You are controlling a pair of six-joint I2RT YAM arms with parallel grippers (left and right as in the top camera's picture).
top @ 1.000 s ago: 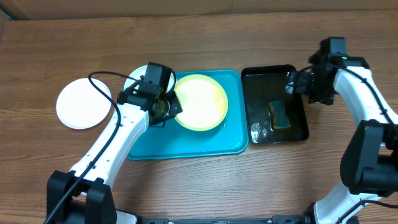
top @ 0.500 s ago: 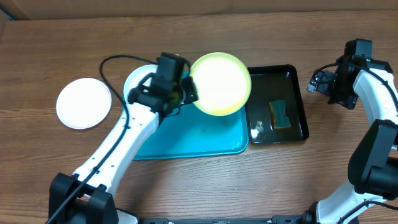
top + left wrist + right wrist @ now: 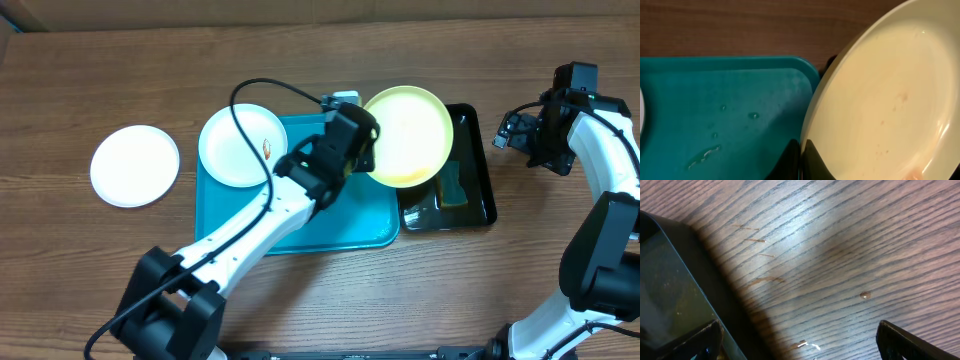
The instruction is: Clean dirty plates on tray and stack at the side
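Yellow-green plate (image 3: 405, 135) moved over black tray (image 3: 486, 190), left gripper (image 3: 800, 156) pinching rim, right gripper (image 3: 800, 342) spread

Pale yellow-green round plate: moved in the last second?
Yes. The pale yellow-green round plate went right, from over the turquoise plastic tray to over the glossy black tray.

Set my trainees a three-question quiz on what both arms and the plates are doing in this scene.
1. True or false: the left gripper holds the pale yellow-green round plate partly above the glossy black rectangular tray.
2. How many white round plates rest on the turquoise rectangular plastic tray? A none, B one, C two.
3. Fill in: the right gripper's jaws stand ____.
Key: 1 true; 2 B; 3 open.
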